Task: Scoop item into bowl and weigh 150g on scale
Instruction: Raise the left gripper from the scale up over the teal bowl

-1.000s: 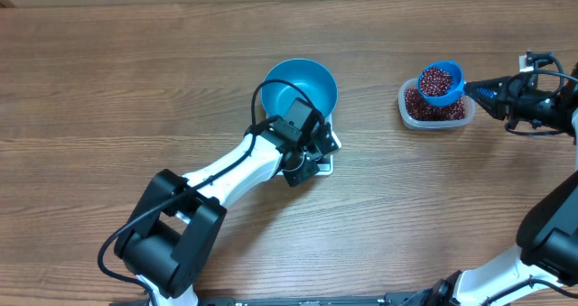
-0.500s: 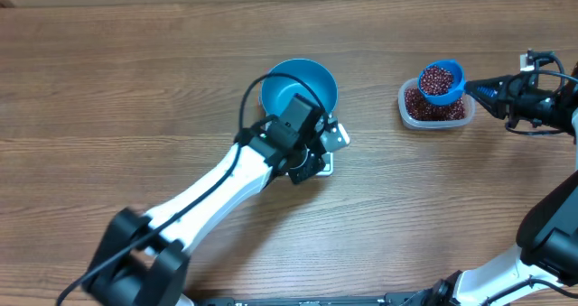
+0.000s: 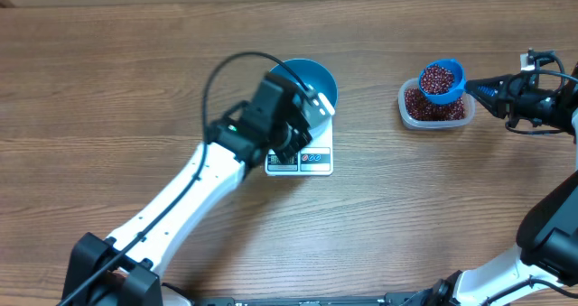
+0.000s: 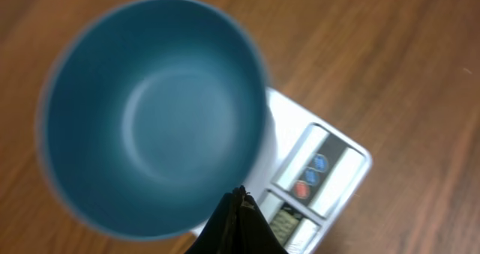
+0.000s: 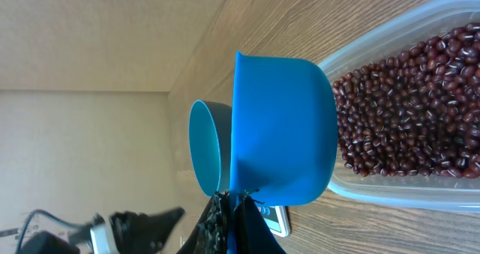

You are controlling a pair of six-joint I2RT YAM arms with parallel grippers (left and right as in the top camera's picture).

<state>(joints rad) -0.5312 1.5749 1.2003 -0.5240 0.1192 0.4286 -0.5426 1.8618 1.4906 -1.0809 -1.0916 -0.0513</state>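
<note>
Step in hand: the transfer. A loaded scoop (image 5: 281, 127) of beans (image 3: 439, 78) hangs level over the clear tub (image 5: 420, 198) at the right of the surface (image 3: 135, 89), well apart from the bowl (image 4: 157, 112). The bowl is empty and sits on the scale (image 3: 307, 157), with the display panel and buttons showing just beside its rim; we cannot read the display. The right end effector (image 3: 492, 91) is clamped tight on the scoop's handle. The left end effector (image 4: 238, 198) is fully closed and holds nothing; its tips hover over the bowl's near rim, and we cannot tell whether they touch it. As we judge it, the next move calls for carrying the scoop across without spilling, then tipping it above the bowl's middle. The left arm lies over part of the bowl and should clear away so the reading is true.
</note>
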